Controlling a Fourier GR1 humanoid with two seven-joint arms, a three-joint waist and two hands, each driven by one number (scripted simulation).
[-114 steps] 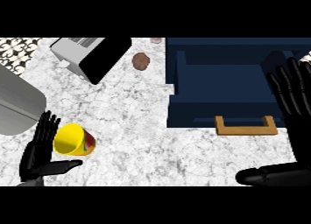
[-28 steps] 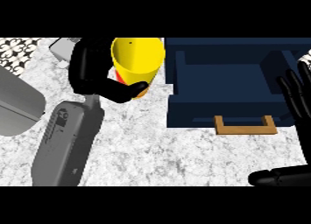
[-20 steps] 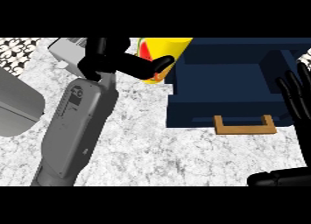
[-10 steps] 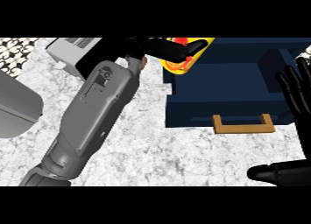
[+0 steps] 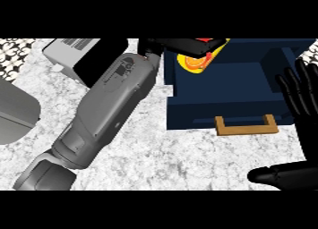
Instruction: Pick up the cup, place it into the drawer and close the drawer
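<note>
Since half a second ago, the left hand has carried the yellow cup further right, over the open navy drawer's back left corner. Marbled counter surrounds it; a toaster-like appliance sits top left. Left fingers curl round the cup, mostly hiding it at the top edge. The right hand rests open, fingers straight, at the right edge.

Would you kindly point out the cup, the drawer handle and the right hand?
cup (image 5: 195, 60), head view, its yellow wall
drawer handle (image 5: 246, 130), head view, its front bar
right hand (image 5: 310, 96), head view, its palm
</note>
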